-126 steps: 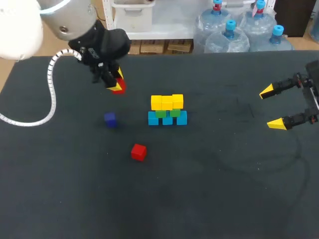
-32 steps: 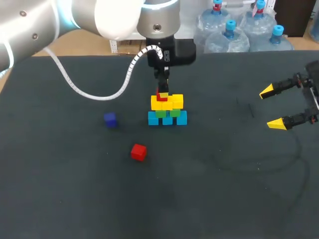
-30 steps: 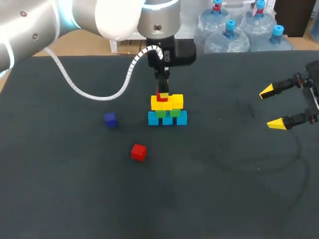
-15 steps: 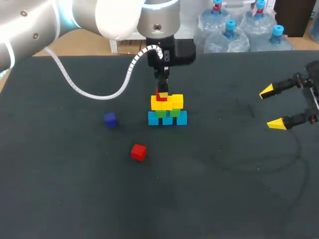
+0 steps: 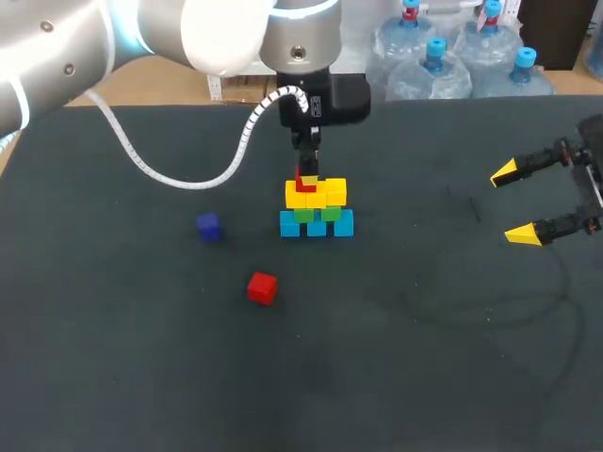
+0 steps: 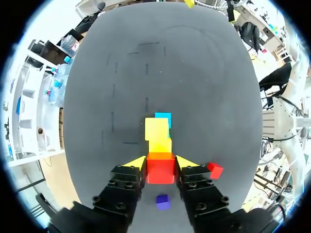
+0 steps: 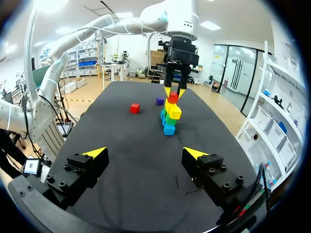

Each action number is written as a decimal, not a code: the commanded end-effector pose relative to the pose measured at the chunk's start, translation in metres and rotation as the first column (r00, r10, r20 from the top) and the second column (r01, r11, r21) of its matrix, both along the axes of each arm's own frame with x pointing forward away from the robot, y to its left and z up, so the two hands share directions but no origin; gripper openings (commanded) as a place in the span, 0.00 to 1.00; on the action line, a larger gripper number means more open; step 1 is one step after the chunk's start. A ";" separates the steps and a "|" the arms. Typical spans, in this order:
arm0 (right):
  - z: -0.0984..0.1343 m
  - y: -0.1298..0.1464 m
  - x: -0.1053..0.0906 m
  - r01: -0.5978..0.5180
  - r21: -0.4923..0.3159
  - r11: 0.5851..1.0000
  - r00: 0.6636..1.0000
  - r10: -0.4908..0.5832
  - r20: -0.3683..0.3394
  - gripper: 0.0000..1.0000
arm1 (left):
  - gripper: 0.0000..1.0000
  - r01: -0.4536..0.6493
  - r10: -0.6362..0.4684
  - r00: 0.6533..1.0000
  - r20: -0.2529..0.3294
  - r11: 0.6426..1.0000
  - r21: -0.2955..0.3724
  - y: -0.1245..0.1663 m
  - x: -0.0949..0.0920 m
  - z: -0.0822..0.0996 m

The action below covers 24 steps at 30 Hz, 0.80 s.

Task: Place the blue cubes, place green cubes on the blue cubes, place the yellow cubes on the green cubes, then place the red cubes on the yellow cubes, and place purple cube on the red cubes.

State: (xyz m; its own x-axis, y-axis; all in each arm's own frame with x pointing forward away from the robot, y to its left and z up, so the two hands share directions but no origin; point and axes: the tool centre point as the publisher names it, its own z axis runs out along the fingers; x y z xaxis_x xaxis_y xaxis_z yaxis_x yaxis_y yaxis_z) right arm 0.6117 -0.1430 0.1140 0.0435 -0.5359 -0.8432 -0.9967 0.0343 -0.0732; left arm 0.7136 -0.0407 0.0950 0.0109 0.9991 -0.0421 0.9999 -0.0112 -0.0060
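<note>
Where the table (image 5: 424, 358) lies closest to the robot, a loose red cube (image 5: 262, 287) sits alone on the dark surface. A little farther off and to its left, a purple cube (image 5: 208, 226) rests apart from it. Beyond these, near the middle, stands the stack: three blue cubes (image 5: 317, 224) in a row, two green cubes (image 5: 317, 214) on them, three yellow cubes (image 5: 316, 193) on top. About level with it, well off to the right, the right claw (image 5: 513, 203) hovers with its fingers spread wide. Farthest back, the left claw (image 6: 161, 162) hangs straight over the stack, its fingers pressed from both sides on a second red cube (image 6: 160, 168). That cube sits at the top of the yellow row; whether it touches the yellow I cannot tell.
</note>
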 end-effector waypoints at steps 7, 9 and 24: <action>-0.001 0.001 0.001 0.000 0.001 1.000 1.000 0.000 0.001 1.00 | 0.29 0.001 -0.001 1.000 -0.010 1.000 0.005 0.000 0.002 -0.001; -0.001 0.001 0.001 0.000 0.001 1.000 1.000 0.000 0.001 1.00 | 0.32 0.001 -0.001 1.000 -0.011 1.000 0.006 0.000 0.002 -0.001; -0.001 0.001 0.001 0.000 0.001 1.000 1.000 0.000 0.001 1.00 | 0.42 -0.002 0.002 1.000 -0.010 1.000 0.008 0.000 0.002 -0.001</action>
